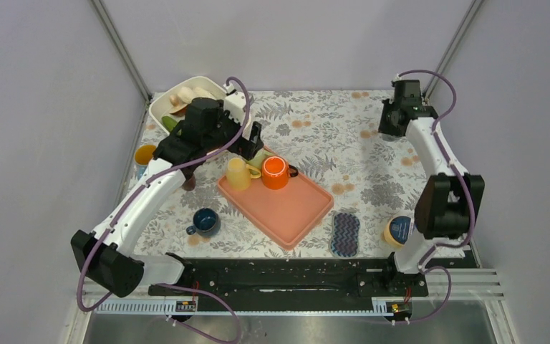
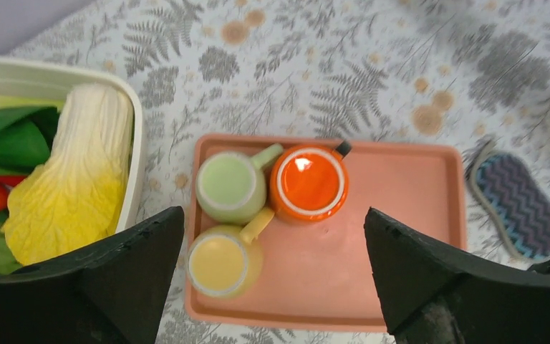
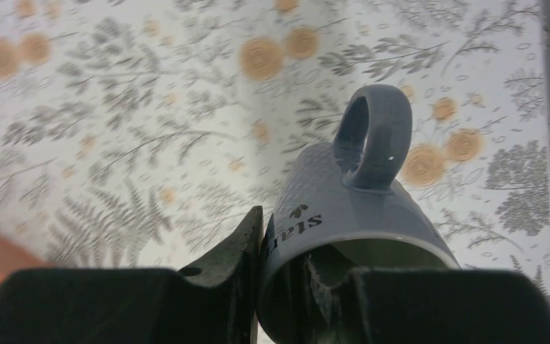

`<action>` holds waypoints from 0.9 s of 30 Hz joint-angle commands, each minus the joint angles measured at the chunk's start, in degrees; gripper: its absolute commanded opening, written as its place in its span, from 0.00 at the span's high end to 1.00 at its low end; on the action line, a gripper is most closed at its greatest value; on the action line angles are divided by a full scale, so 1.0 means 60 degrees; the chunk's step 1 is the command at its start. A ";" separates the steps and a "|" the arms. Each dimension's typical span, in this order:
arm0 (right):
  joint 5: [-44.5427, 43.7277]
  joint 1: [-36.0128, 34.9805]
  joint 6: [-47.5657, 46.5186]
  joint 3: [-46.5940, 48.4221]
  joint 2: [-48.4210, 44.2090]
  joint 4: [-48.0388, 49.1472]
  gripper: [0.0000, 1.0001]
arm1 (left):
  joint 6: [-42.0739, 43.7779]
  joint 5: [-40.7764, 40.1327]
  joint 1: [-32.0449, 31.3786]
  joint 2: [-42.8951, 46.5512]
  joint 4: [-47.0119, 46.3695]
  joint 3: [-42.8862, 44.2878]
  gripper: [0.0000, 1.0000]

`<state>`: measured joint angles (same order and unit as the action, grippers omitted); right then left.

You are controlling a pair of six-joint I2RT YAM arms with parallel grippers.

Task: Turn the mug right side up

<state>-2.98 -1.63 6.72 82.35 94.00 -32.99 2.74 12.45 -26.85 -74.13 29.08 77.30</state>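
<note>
A grey mug with dark lettering fills the right wrist view, its mouth toward the camera and its handle pointing away over the patterned tablecloth. My right gripper is shut on the mug's wall, one finger outside and the other inside the mouth. In the top view this gripper is at the far right corner, and the mug is hidden beneath it. My left gripper hangs open and empty above the salmon tray, which holds an orange mug, a green mug and a yellow mug.
A white tub of vegetables stands at the back left. A dark blue mug and a yellow cup sit left of the tray. A zigzag sponge and a yellow-and-blue round thing lie near the front right.
</note>
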 commanded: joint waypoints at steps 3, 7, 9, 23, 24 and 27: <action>-0.0257 0.1097 -0.0646 0.2976 0.2625 -0.1666 1.00 | 0.1263 -0.0683 -0.0009 0.0341 -0.0133 -0.1081 0.01; -0.0105 0.1282 -0.0807 0.4424 0.4319 -0.2803 1.00 | 0.1991 -0.0552 0.0027 -0.0125 0.0380 -0.1094 0.01; 0.0076 0.1288 -0.0892 0.5043 0.4910 -0.3240 1.00 | 0.2352 -0.0480 0.0056 -0.0382 0.0599 -0.1012 0.01; 0.0261 0.1341 -0.1444 0.6792 0.6719 -0.4540 0.68 | 0.5308 0.0858 0.0015 -0.2013 0.2334 0.0598 0.05; 0.0257 0.1341 -0.1499 0.6816 0.6730 -0.4620 0.59 | 0.5722 0.0881 0.0010 -0.2123 0.2529 0.0752 0.05; 0.0301 0.1341 -0.1608 0.6916 0.6516 -0.4837 0.39 | 0.7049 0.0448 -0.0104 -0.2447 0.2790 0.1039 0.09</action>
<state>-1.91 6.48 -0.49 120.75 134.17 -59.24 33.32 15.03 -26.85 -87.02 43.11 79.59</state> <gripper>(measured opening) 0.508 0.939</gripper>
